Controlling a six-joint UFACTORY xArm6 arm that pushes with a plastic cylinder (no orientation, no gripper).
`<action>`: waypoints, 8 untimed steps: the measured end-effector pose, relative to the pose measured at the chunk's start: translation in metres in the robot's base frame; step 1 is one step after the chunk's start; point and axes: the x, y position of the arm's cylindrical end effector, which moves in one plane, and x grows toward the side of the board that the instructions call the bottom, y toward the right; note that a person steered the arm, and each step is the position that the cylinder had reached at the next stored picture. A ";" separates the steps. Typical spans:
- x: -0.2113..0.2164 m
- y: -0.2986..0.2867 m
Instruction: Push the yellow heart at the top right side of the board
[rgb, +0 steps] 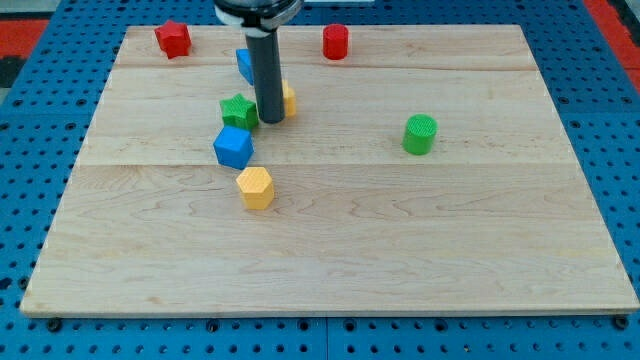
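Note:
My tip (270, 118) rests on the board left of centre, near the view's top. Right behind it, on its right side, a yellow block (288, 99) peeks out; the rod hides most of it, so I cannot make out its shape. A green star (238, 110) lies just left of the tip. A blue block (244, 64) sits above the tip, partly hidden by the rod. A blue cube (233, 147) lies below the star, and a yellow hexagonal block (256, 187) below that.
A red star (173, 39) sits at the top left and a red cylinder-like block (335, 42) at top centre. A green cylinder (420, 134) stands right of centre. The wooden board (480, 250) lies on a blue pegboard.

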 end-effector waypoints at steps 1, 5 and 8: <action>-0.022 -0.009; -0.080 0.102; -0.075 0.205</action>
